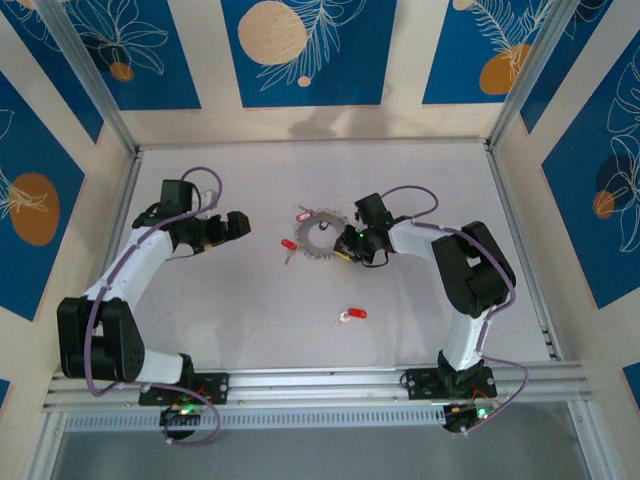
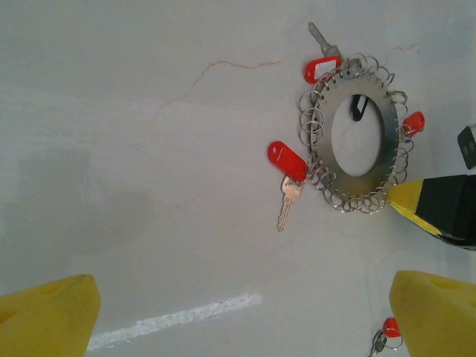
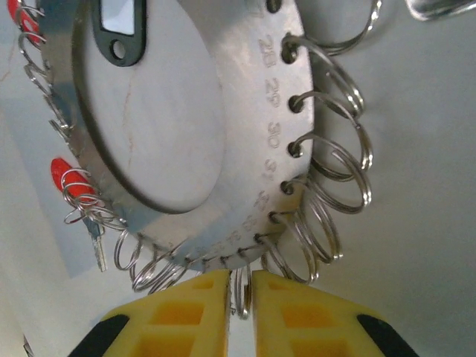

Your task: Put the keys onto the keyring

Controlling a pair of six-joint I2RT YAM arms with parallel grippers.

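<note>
Table (image 1: 250,330) surface, white and faintly veined, is bearing everything. Left gripper (image 1: 240,222) is hovering with its jaws spread as wide as they go and gripping nothing. The keyring (image 2: 357,186) is lying flat ahead of it, well apart from its fingertips. Right gripper (image 3: 239,279) is meeting the near rim of that toothed grey disc. Its yellow fingers (image 3: 186,312) are standing almost together, pinching one split ring (image 3: 242,290) among the many wire loops hanging around the rim. Of the keys (image 2: 286,160), one is lying against the loops on the disc's side facing the left gripper, and a second key (image 2: 321,65) is sitting at the rim farther along. A loose key (image 1: 350,314) is lying to one side of the right gripper, well apart from the disc.
</note>
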